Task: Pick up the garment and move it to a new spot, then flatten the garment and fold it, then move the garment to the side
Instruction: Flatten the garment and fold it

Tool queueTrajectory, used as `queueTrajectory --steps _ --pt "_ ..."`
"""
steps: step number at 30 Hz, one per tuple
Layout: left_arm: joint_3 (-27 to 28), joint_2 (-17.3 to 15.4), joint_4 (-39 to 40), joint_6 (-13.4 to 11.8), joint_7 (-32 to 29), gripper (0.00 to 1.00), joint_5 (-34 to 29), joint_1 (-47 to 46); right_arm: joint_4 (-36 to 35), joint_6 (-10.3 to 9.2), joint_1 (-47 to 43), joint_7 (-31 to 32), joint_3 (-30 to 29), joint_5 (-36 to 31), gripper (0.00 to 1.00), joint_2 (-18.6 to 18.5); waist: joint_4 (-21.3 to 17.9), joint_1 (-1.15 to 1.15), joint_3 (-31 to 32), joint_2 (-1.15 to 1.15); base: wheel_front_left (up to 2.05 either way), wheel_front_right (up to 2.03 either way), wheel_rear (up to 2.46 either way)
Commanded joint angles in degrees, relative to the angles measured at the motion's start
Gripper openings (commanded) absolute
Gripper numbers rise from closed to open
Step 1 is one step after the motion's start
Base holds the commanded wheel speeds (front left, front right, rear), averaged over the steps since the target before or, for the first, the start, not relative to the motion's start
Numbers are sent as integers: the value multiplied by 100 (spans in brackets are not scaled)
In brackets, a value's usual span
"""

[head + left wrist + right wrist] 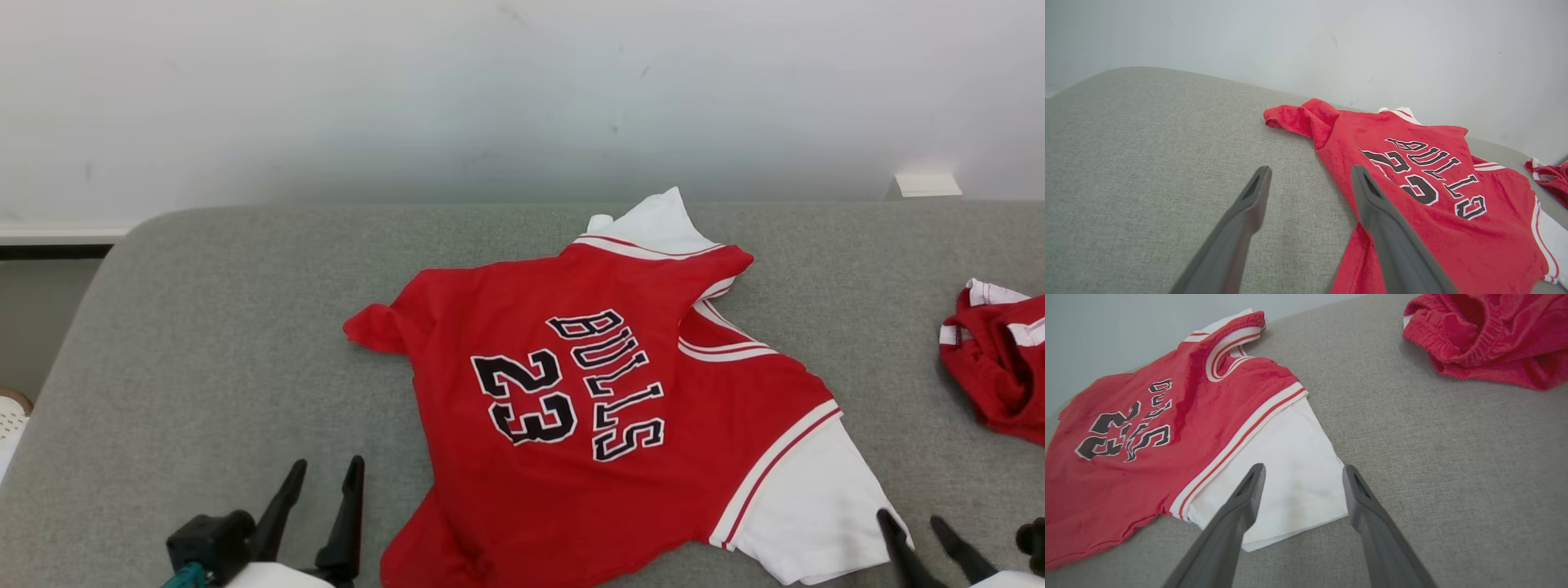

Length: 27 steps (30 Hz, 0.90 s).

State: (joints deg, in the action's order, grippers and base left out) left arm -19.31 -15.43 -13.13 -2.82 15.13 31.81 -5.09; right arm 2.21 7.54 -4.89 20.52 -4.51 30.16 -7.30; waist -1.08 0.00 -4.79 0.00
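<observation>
Hovering at lower left, left gripper [326,462], fingers parted, empty, pointing up-view just beside the hem. Lying spread, slightly rumpled, mid-way across grey cushion [204,327], red jersey [588,384] marked 23. Poised at lower right by white sleeve [816,498], right gripper [909,518], fingers parted, empty.

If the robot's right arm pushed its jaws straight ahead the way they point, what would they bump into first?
Most likely the white sleeve of the red jersey: the right gripper, jaws open, points straight at it. How high it hangs above the cloth is hard to judge.
</observation>
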Motion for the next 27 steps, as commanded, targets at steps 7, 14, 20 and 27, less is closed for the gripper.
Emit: queueTrajectory --steps 7,14,20,27 --pt "495 -70 372 -130 -1 100 -297 79 -785 -12 305 -1317 -50 -466 100 104 -16 0 150 0 0 0 0" --pt "1007 107 953 -183 -1 100 -750 210 -744 -12 328 -2803 219 -770 100 45 50 0 216 0 0 0 0" --pt "1325 399 895 31 -1 100 -1047 439 -199 -12 190 -3328 460 -802 100 2 51 0 250 0 0 0 0" --pt "1506 615 704 323 -1 100 -1456 418 141 -12 316 -3507 565 -720 100 -33 16 0 250 0 0 0 0"
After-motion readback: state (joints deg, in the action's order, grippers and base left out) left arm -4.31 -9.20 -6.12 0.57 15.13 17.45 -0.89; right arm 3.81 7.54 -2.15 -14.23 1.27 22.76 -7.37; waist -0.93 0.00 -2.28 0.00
